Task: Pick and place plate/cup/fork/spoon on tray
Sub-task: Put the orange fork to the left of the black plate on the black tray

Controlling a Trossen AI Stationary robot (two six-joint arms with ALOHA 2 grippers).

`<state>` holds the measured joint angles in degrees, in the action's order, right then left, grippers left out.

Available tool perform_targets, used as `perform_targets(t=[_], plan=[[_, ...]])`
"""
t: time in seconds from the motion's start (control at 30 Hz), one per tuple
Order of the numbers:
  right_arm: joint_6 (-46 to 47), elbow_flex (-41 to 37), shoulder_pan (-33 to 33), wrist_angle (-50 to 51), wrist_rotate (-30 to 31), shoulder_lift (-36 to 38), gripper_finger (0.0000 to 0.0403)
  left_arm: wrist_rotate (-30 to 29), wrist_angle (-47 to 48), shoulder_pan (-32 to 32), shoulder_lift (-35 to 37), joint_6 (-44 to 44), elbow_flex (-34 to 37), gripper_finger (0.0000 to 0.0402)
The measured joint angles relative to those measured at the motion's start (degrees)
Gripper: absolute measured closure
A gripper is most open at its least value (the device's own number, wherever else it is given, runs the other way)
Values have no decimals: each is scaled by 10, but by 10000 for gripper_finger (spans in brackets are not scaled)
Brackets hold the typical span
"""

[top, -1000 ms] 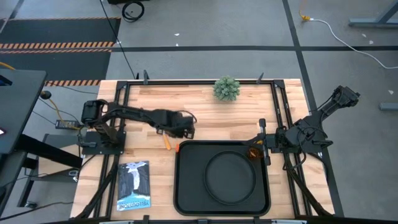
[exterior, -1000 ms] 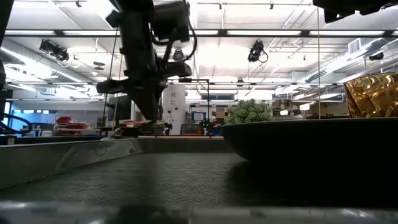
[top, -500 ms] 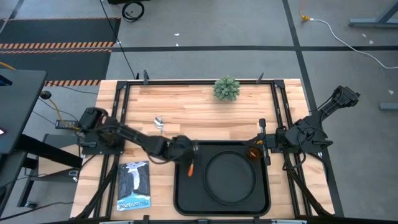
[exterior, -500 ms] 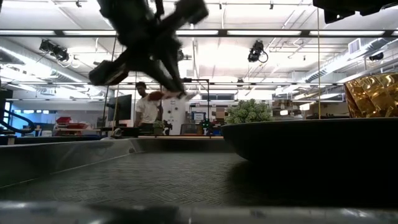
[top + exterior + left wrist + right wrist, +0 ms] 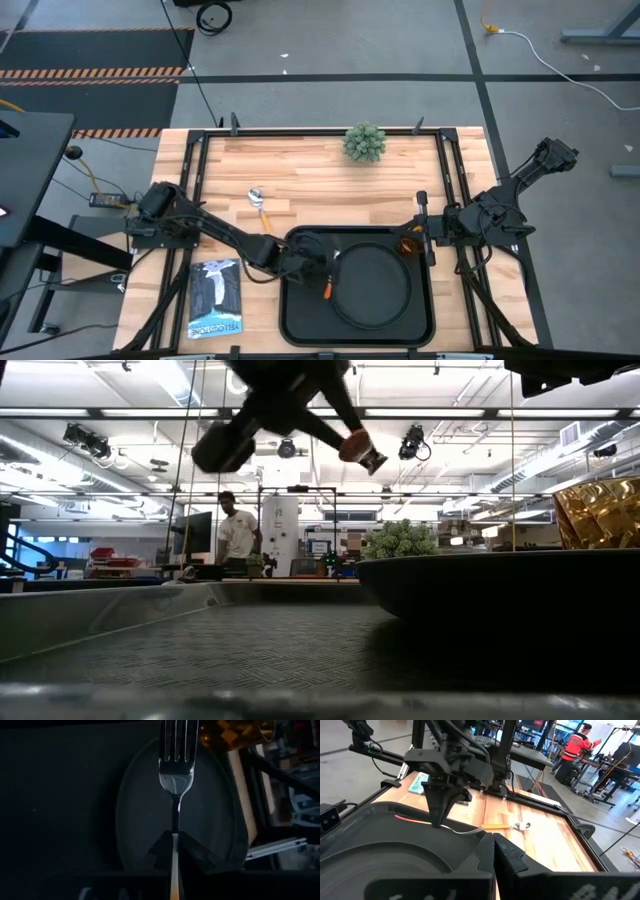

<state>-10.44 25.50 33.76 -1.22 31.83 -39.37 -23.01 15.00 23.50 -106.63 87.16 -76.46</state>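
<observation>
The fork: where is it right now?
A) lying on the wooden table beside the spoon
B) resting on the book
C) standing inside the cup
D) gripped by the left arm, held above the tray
D: the left gripper is shut on the fork, holding it over the tray and plate.

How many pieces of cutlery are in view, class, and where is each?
2. The fork is held in the left tool above the plate on the tray. The spoon lies on the wooden table beside the tray.
</observation>
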Motion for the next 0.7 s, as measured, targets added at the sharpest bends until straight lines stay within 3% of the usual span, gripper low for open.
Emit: perform_targets(t=[0.3, 0.7], plan=[[2, 0, 0, 0, -5, 0, 396, -3, 186, 9, -64, -8, -123, 379], [2, 0, 0, 0, -5, 0, 396, 4, 204, 19, -74, 74, -91, 379]])
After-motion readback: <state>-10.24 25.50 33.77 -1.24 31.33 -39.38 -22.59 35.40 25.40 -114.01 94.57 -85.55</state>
